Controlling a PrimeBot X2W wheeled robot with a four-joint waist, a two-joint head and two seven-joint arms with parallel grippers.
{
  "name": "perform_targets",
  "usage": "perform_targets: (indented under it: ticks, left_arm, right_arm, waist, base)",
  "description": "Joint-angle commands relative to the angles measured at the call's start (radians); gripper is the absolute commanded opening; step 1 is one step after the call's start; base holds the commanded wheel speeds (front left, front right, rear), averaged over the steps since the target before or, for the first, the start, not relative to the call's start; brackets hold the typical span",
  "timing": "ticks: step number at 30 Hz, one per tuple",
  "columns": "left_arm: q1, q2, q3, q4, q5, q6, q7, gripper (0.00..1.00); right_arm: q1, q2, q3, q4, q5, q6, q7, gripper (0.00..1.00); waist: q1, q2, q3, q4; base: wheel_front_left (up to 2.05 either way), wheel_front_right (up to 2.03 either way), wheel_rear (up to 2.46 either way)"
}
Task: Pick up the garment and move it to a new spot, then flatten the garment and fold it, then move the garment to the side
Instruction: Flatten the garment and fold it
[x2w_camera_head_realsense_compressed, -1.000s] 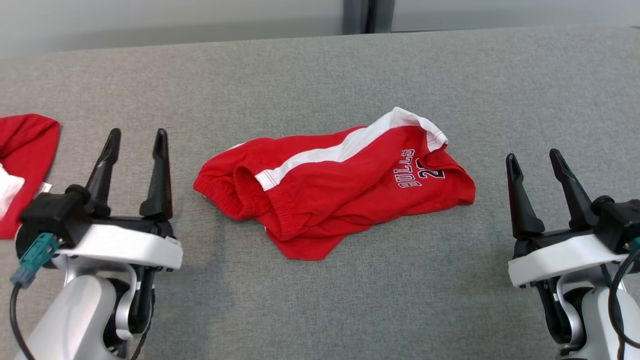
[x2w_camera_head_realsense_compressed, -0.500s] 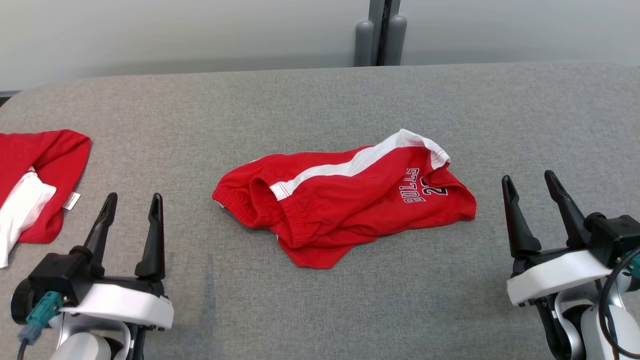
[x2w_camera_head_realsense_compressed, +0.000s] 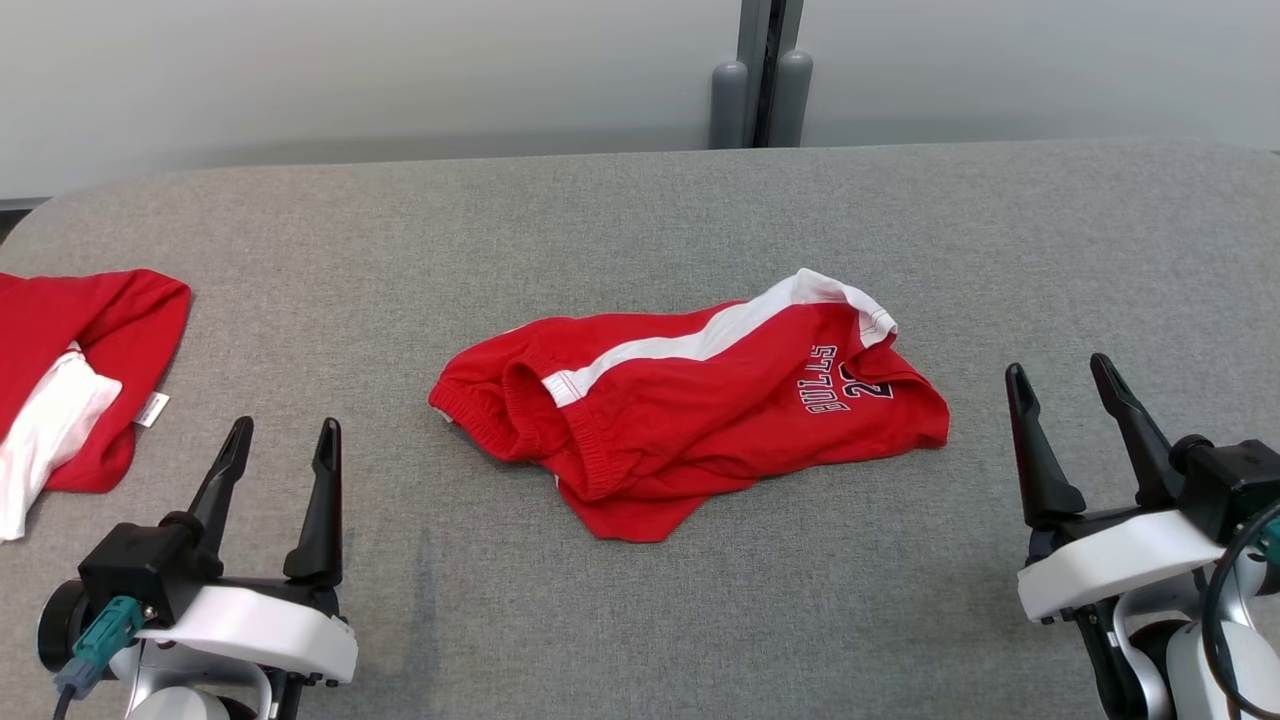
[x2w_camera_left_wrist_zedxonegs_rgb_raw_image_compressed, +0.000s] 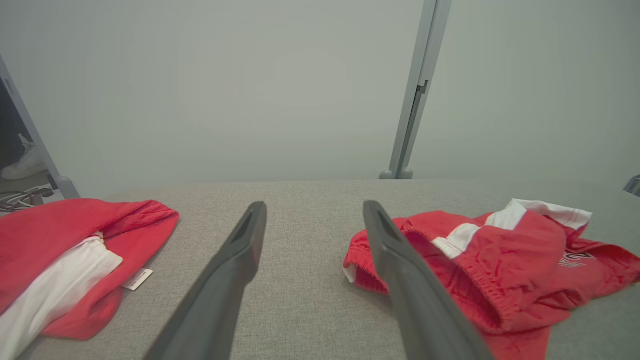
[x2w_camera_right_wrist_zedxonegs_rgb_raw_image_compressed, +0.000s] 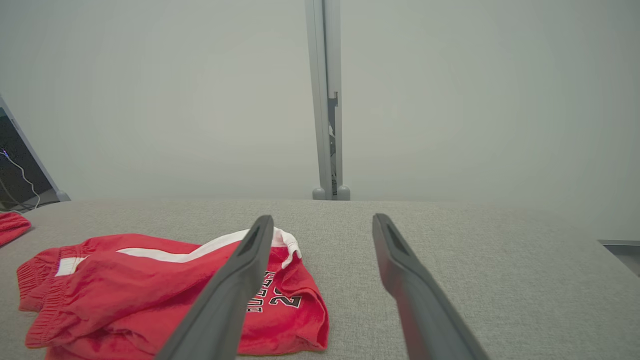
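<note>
Red Bulls shorts (x2w_camera_head_realsense_compressed: 690, 410) lay crumpled on the grey table (x2w_camera_head_realsense_compressed: 640, 220) between and ahead of the left gripper (x2w_camera_head_realsense_compressed: 285, 430) and right gripper (x2w_camera_head_realsense_compressed: 1058, 368), both empty with jaws wide apart, so each should pinch its nearest edge low; since a second earlier the head camera had tilted up and the left gripper had shifted, the shorts unmoved.

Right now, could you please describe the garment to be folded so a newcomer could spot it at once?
Start at the grey table and look to its middle. The crumpled red shorts lie there; unlike the other red garment at the left edge, they carry BULLS lettering.
</note>
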Motion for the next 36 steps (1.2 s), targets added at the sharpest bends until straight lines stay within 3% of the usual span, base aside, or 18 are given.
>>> perform_targets:
  ticks: [1,12,18,25,36]
  left_arm:
    - [-0.008,0.005,-0.001,0.003,-0.002,0.003,0.000,1.00]
    - [-0.096,0.015,-0.010,-0.003,0.024,-0.006,0.014,1.00]
    - [-0.205,-0.006,-0.087,0.000,0.031,-0.057,0.114,1.00]
    - [-0.261,-0.061,-0.216,0.051,-0.024,-0.136,0.307,1.00]
    - [-0.307,-0.088,-0.235,0.120,-0.080,-0.185,0.372,1.00]
  right_arm:
    - [0.008,-0.006,-0.003,-0.006,0.006,0.000,0.001,1.00]
    - [0.001,-0.006,-0.013,-0.012,0.003,0.000,0.004,1.00]
    - [-0.011,-0.006,0.002,-0.013,0.002,0.000,0.002,1.00]
    - [-0.027,-0.006,0.017,-0.003,0.016,0.000,-0.013,1.00]
    - [-0.059,-0.006,0.033,0.027,0.036,0.000,-0.046,1.00]
  waist:
    - [0.0000,0.0000,0.000,0.000]
    - [0.0000,0.0000,0.014,0.010]
    - [0.0000,0.0000,0.037,0.000]
    - [0.0000,0.0000,0.078,-0.037]
    - [0.0000,0.0000,0.128,-0.079]
  base:
    - [0.00,0.00,0.00]
    - [0.00,0.00,0.00]
    - [0.00,0.00,0.00]
    - [0.00,0.00,0.00]
    - [0.00,0.00,0.00]
